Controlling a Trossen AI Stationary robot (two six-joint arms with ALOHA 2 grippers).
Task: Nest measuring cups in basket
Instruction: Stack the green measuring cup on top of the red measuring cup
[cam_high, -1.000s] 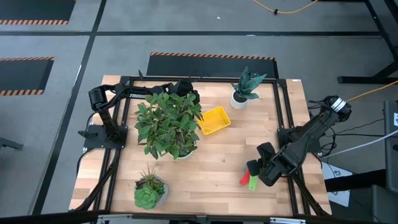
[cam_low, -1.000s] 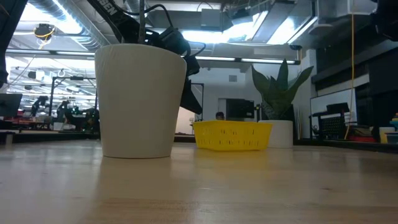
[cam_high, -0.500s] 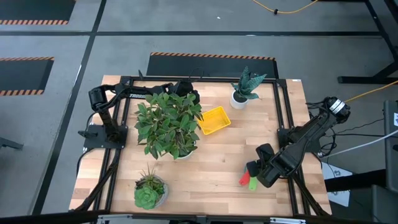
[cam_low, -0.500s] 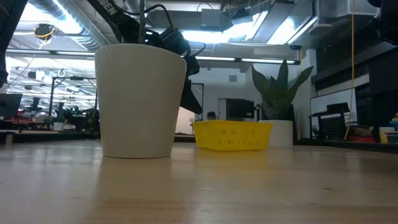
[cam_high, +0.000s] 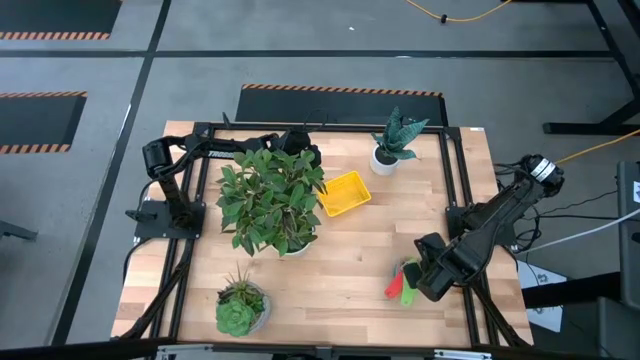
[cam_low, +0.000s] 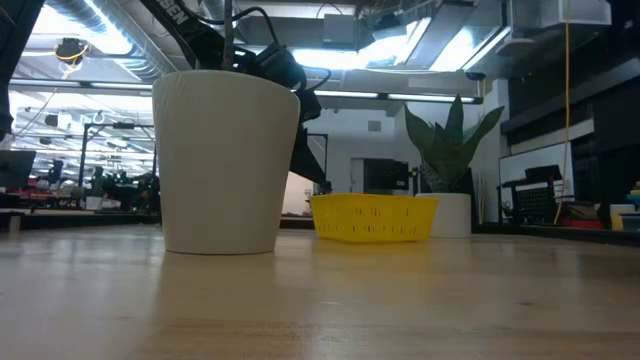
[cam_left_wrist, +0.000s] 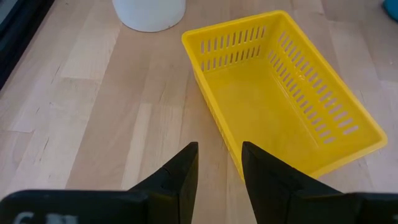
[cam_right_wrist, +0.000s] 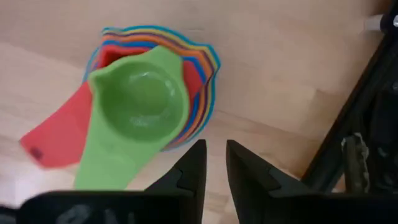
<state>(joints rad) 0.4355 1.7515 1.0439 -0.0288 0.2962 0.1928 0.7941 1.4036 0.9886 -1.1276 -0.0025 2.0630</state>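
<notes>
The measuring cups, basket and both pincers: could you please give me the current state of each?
measuring cups: nested in one stack on the table, green cup on top, not in the basket.
basket: upright, empty, on the table.
right pincer: over the stack, fingers slightly apart, holding nothing.
left pincer: beside the basket, fingers slightly apart, holding nothing.

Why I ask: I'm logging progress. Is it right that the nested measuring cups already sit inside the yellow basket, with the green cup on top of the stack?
Not quite. The measuring cups are nested with the green cup on top, but they lie on the bare wooden table under the right gripper, not in the yellow basket. The left wrist view shows the basket with nothing in it.
</notes>
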